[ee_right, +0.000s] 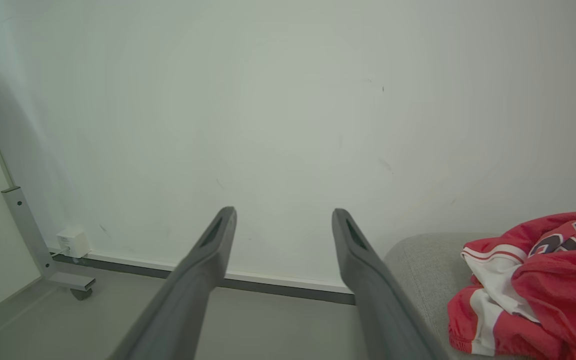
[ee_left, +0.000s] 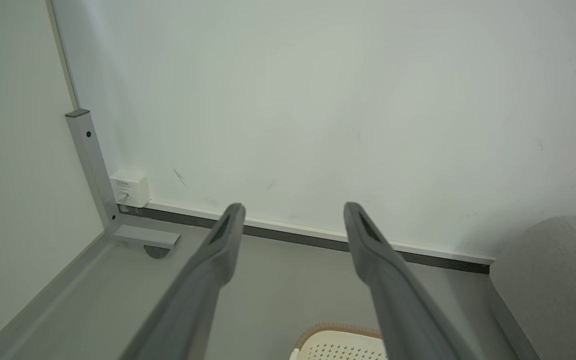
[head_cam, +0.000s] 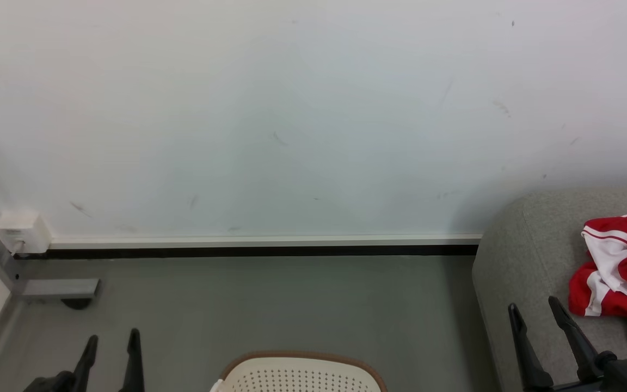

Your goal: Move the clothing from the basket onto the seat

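Red and white clothing [head_cam: 626, 272] with dark lettering lies crumpled on the grey seat [head_cam: 531, 239] at the right; the right wrist view has the same clothing [ee_right: 543, 285] on the seat [ee_right: 423, 265]. The cream basket [head_cam: 300, 373] with a brown rim pokes up at the bottom centre, its inside hidden; its rim [ee_left: 340, 331] also appears in the left wrist view. My left gripper [head_cam: 112, 343] stands open at the lower left, left of the basket. My right gripper [head_cam: 534, 310] is open over the seat's front, just left of the clothing. Both hold nothing.
A white wall fills the back, with a dark skirting strip [head_cam: 248, 251] along the grey floor. A white socket box [head_cam: 19, 231] and a grey metal frame post with a foot [head_cam: 57, 288] stand in the left corner.
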Robot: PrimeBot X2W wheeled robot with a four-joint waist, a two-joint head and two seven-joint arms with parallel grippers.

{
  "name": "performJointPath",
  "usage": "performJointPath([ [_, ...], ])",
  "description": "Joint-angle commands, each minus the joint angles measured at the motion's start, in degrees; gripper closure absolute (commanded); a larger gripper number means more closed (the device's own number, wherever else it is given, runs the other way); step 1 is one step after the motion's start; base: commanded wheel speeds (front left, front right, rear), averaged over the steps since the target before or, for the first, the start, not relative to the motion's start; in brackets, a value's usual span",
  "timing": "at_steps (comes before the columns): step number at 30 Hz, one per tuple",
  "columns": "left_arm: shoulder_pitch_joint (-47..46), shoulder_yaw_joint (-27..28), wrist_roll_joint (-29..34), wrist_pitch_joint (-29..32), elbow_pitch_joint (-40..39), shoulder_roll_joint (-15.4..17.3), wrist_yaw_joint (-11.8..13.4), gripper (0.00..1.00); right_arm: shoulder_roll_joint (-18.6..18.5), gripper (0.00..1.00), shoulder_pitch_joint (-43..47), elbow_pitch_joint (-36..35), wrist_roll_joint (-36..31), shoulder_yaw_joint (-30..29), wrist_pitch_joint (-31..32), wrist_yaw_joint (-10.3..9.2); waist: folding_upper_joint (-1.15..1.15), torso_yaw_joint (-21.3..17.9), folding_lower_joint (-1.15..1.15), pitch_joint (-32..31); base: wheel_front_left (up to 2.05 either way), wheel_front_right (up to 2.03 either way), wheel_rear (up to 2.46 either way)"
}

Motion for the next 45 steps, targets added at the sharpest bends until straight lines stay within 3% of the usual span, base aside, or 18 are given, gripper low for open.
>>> performJointPath([
  [1, 0.0, 0.2, 0.0, 0.0, 0.0, -0.2, -0.3, 1.0, 0.0, 1.0, 0.0, 0.1, 0.1, 0.1, 0.0, 0.0, 0.0, -0.1, 0.0, 0.0, 0.0, 0.0, 0.0],
  [6, 0.8, 0.0, -0.2, 0.1, 1.9, -1.0, -0.3, 1.0, 0.3, 1.0, 1.0, 1.8, 0.3, 0.5, 0.2, 0.01, 0.0, -0.1, 0.0, 0.0, 0.0, 0.0, 0.0],
  [24, -0.9, 0.1, -19.3, 5.3, 0.2, -1.5, -0.8, 1.0, 1.3, 1.0, -0.7, 2.3, 18.1, -2.8, 4.9, -0.01, 0.0, -0.3, 0.0, 0.7, 0.0, 0.0, 0.0],
  [45, -2.3, -0.2, -37.1, 9.9, -1.6, -1.8, -1.2, 1.0, 2.4, 1.0, -2.2, 2.7, 34.6, -5.9, 9.4, -0.03, 0.0, -0.6, 0.0, 1.4, 0.0, 0.0, 0.0],
])
